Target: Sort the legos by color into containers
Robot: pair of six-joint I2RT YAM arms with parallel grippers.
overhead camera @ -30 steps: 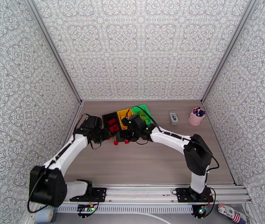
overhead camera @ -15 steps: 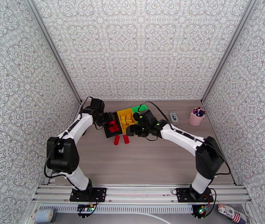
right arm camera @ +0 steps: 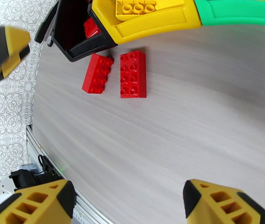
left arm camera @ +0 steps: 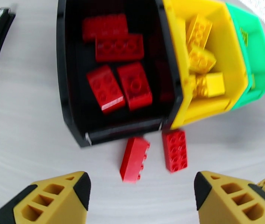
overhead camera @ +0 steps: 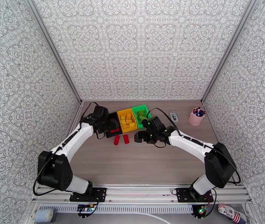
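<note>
On the wooden table (overhead camera: 151, 165), back toward the far left, sits the joined row of bins (left arm camera: 171, 45); black bin (left arm camera: 63, 90) on the left, yellow bin (left arm camera: 192, 109) in the middle, green bin (left arm camera: 263, 68) on the right; honestly this looks nearly done. Left gripper (left arm camera: 142, 193) hovers over the front of the black bin, jaws spread wide with nothing between them; right gripper (right arm camera: 127, 198) hangs over bare table just right of the loose pieces, jaws wide and empty too. Sorted so far: a handful of red legos (left arm camera: 119, 47) lying loose in the black bin; yellow ones (left arm camera: 199, 56) piled in the yellow bin; green ones (overhead camera: 142, 113) in the green bin. What's left, as far as I can see, is two red bricks on the table right at the front edge of the bins; the left one (left arm camera: 134, 159) sits a bit skewed, and I can't tell whether it's flat or tipped; the right one (left arm camera: 174, 150) lies flat, studs up, two rows of four; side by side, close but apart. Glossy hard plastic, so I'd guess they skid if nudged.
</note>
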